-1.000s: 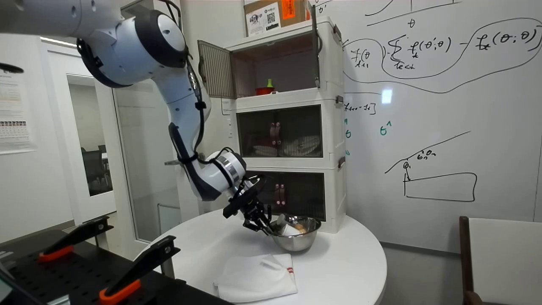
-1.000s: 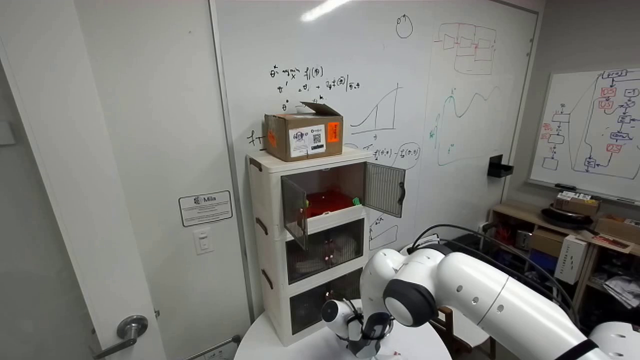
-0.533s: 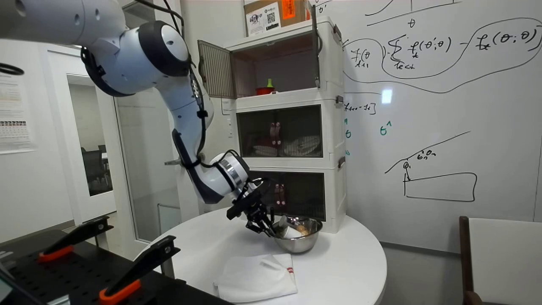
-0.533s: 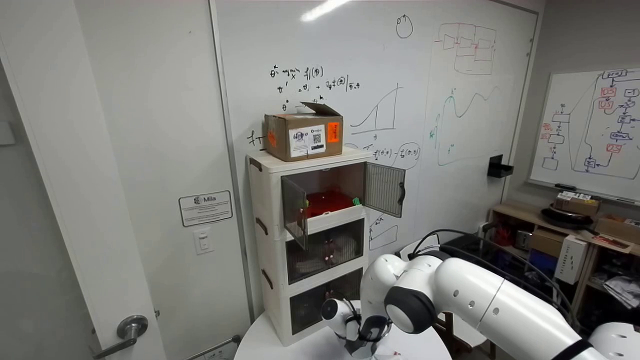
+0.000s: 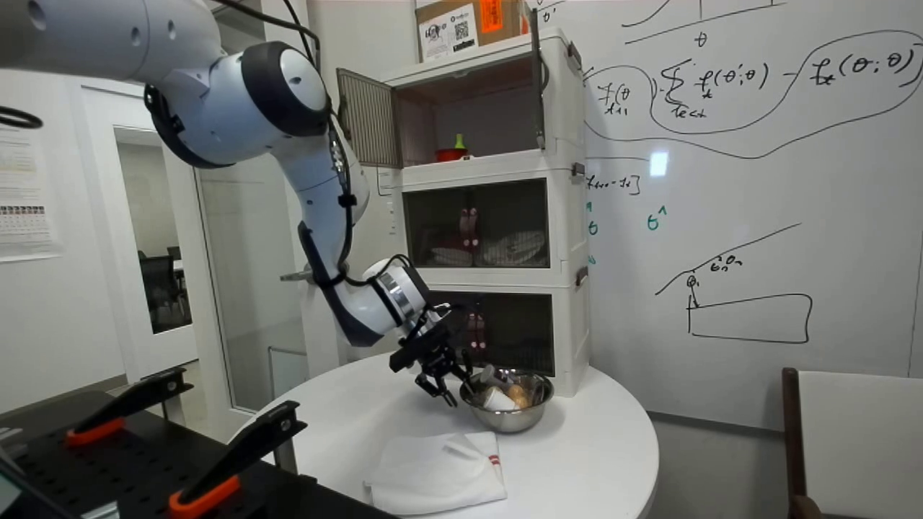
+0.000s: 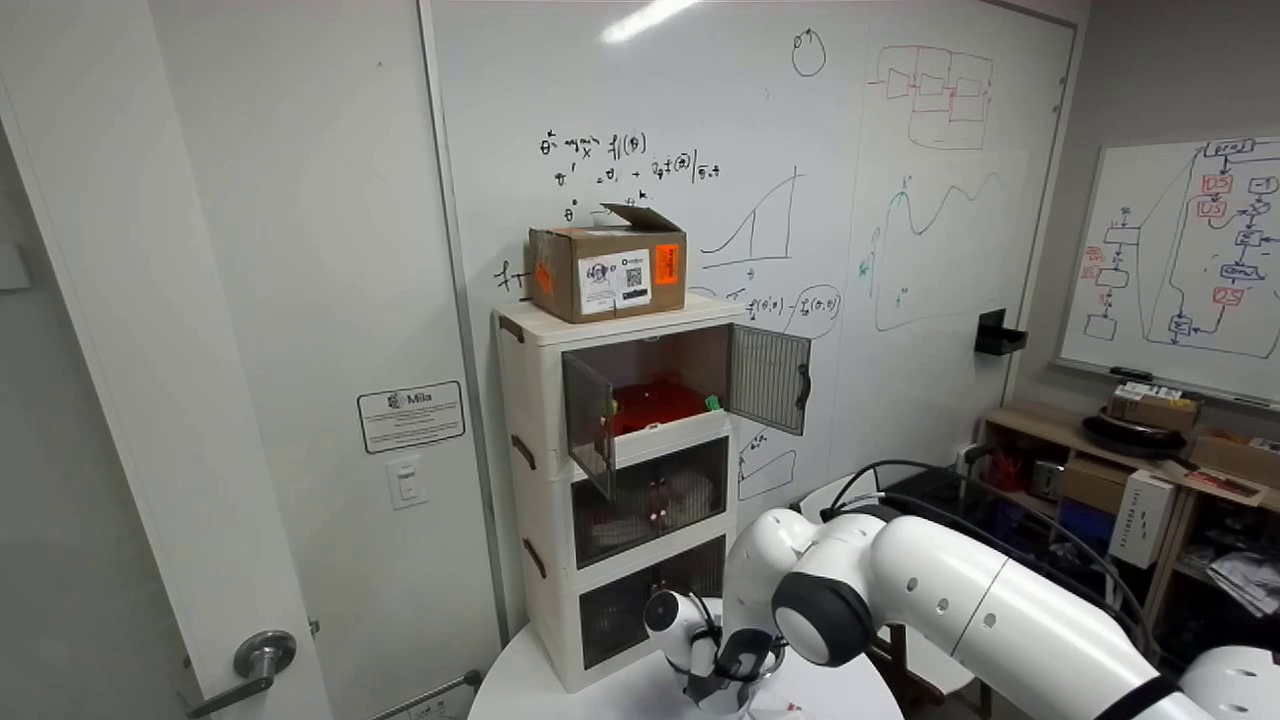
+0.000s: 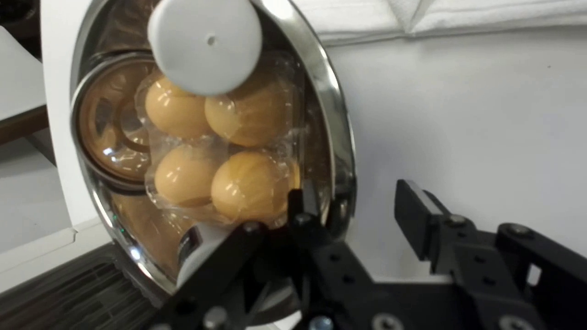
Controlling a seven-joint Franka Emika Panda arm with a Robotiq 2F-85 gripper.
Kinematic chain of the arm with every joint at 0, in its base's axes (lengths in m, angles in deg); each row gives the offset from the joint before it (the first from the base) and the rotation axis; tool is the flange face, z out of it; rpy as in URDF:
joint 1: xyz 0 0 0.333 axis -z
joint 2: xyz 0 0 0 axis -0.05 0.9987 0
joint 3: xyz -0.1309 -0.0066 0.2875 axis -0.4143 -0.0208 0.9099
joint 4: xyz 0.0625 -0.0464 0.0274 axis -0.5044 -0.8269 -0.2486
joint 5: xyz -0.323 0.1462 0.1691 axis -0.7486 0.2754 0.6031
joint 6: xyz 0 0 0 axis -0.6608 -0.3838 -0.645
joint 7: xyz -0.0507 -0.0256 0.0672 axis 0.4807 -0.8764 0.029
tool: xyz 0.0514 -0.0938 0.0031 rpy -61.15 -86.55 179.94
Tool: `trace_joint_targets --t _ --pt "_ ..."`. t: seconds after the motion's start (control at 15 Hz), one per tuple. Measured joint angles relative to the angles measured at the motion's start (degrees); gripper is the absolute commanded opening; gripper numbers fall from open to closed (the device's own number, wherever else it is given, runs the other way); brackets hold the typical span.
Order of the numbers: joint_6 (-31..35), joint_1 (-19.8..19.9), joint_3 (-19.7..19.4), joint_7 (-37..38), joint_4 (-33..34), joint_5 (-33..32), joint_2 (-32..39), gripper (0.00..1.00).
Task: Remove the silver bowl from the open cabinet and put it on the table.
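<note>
The silver bowl (image 5: 508,422) sits upright on the round white table (image 5: 591,461) in front of the cabinet. It shows large in the wrist view (image 7: 339,133), holding several brown eggs (image 7: 247,183) in clear plastic, a white round container (image 7: 206,46) and a clear round vessel (image 7: 114,119). My gripper (image 5: 461,396) is open at the bowl's near rim. In the wrist view my gripper (image 7: 354,197) has one finger inside the rim and one outside, with a gap to the wall outside. In an exterior view the arm hides most of the bowl.
The white cabinet (image 5: 570,310) stands behind the bowl. Its top doors (image 6: 770,380) are open, with a red container (image 6: 660,405) inside. Lower doors are shut. A folded white towel (image 5: 436,476) lies in front of the bowl. A cardboard box (image 6: 607,270) is on top.
My gripper has opened and let go of the bowl's rim. The bowl has shifted slightly right and down and now rests level. The arm has moved slightly right and down.
</note>
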Motion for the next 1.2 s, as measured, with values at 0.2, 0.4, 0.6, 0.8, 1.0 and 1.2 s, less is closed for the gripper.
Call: trace_joint_targets --t 0.2,0.4,0.6,0.8,1.0,1.2 --pt "6.56 1.43 1.02 0.0 -2.02 -0.01 -1.99 0.99" --pt "16.33 2.65 0.98 2.3 -8.15 -0.06 -7.03 1.0" --pt "22.97 5.99 3.43 3.55 -16.51 -0.05 -13.82 1.0" --pt "21.49 15.43 13.93 -0.66 -25.31 0.03 -20.74 1.0" --pt "15.46 25.24 23.94 -7.6 -34.44 4.38 -26.8 1.0" --pt "11.04 26.33 24.06 -16.47 -41.02 17.18 -32.64 1.0"
